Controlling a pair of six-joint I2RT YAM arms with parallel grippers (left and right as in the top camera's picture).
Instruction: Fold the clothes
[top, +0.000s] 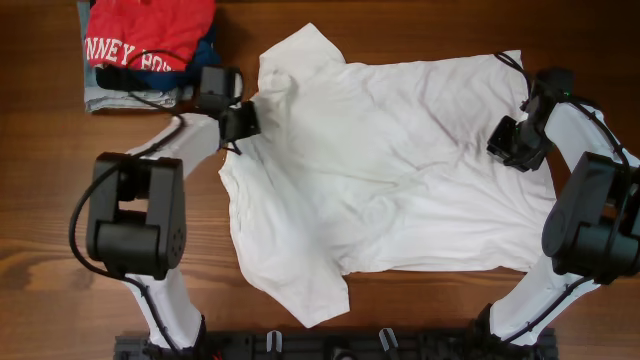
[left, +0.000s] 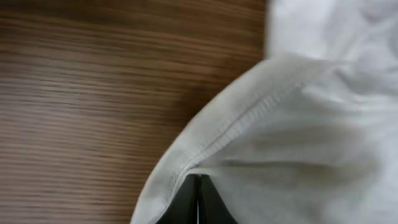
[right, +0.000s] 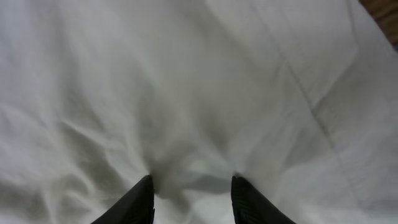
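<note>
You are looking at a white T-shirt (top: 400, 170) lying spread across the middle of the wooden table (top: 40, 200), front down or up you cannot tell. One sleeve is pointing toward 12 o'clock and the other toward 6 o'clock.

Your left claw (top: 240, 122) is sitting at the shirt's 9 to 10 o'clock edge, just below the upper sleeve. In the left wrist view the left claw (left: 198, 190) is showing narrow, its two tips pressed together into one dark point. The stitched hem of the T-shirt (left: 298, 143) is rising straight out of that point and running off toward 1 o'clock, so it is pinching the hem there. Bare wood is filling everything from 7 to 11 o'clock of the tips.

Your right claw (top: 512, 143) is resting on the shirt's 3 o'clock side, just inside the edge. In the right wrist view the right claw (right: 193, 183) is standing partly apart, its fingers (right: 142, 199) pressing down into the T-shirt (right: 186, 81). A low pucker of cloth is gathering between them, and creases are fanning out toward 10 and 12 o'clock. It is not closing on that pucker.

At the table's 10 to 11 o'clock corner, a red garment (top: 150, 30) with white lettering is lying on top of blue folded garments (top: 205, 50), well apart from the shirt.
</note>
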